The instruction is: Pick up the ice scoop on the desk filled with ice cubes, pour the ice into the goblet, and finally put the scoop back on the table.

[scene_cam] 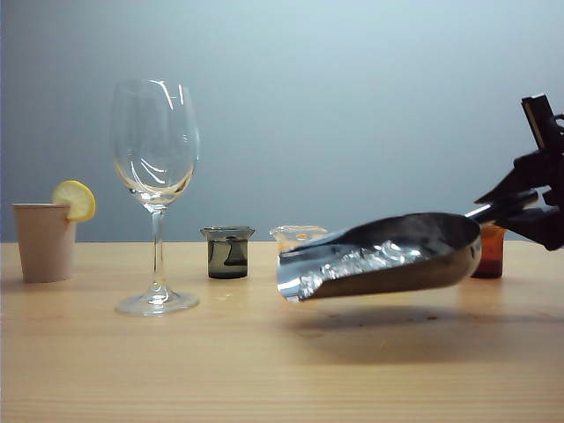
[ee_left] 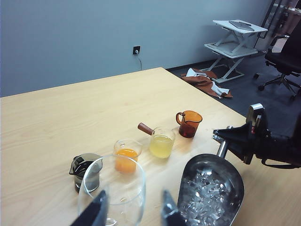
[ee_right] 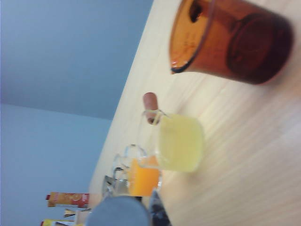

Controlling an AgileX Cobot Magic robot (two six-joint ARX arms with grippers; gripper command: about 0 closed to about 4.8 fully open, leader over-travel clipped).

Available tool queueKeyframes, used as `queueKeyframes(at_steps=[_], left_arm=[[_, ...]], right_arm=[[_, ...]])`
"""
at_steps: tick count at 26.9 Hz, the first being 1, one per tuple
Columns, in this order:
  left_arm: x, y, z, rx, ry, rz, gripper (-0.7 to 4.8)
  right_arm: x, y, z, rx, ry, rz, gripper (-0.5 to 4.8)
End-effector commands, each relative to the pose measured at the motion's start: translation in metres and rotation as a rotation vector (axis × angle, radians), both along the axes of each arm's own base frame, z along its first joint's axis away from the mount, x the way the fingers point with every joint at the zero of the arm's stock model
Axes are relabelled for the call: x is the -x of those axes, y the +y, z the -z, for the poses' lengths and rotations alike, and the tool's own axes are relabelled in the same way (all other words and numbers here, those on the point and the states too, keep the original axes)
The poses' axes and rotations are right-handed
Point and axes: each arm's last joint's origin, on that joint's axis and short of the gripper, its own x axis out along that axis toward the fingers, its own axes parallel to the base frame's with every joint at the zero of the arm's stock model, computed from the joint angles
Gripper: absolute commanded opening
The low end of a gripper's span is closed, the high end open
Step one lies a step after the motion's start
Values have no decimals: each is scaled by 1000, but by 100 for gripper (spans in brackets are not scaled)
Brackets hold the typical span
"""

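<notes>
The right end effector (scene_cam: 520,204), a black clamp at the right edge of the exterior view, is clenched on the tubular handle of the ice scoop (scene_cam: 388,256). The scoop hangs just above the desk (scene_cam: 264,370), clear of the wood, with a shadow beneath it. Its open mouth points toward the left of the frame and dips slightly. Ice cubes (scene_cam: 361,261) lie piled inside the trough, glistening near the mouth.

The goblet (scene_cam: 155,189) stands upright on the desk at left of centre, empty, well apart from the scoop's mouth. A beige cup (scene_cam: 44,241) with a lemon slice on its rim sits at the far left. Between goblet and scoop, farther back, stands a small dark beaker (scene_cam: 228,252), and an amber beaker (scene_cam: 489,251) shows behind the scoop at right.

The left end effector (ee_left: 134,212) appears at the bottom edge of the left wrist view, its two dark fingers spread apart and gripping nothing, with the goblet's rim between and below them. That view also shows the scoop of ice at lower right, a beaker of yellow liquid (ee_left: 162,142) and a beaker of orange liquid (ee_left: 126,156) in the middle.
</notes>
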Motion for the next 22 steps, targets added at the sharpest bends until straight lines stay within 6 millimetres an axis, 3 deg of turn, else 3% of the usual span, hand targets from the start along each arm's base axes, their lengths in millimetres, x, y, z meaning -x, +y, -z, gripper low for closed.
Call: queueKeyframes(at_steps=[1, 7, 16, 22], left_arm=[[1, 0, -2, -4, -19, 0, 149], [0, 0, -4, -2, -48, -1, 149], [0, 0, -6, 5, -67, -1, 150], [0, 0, -6, 6, -65, -2, 153]], right_arm=[[-6, 1, -14, -48, -62, -2, -7], [-23, 3, -39, -104, -125, -6, -7], [-48, 9, -84, -66, -68, -19, -7], [-67, 25, -118, -60, -12, -63, -7]])
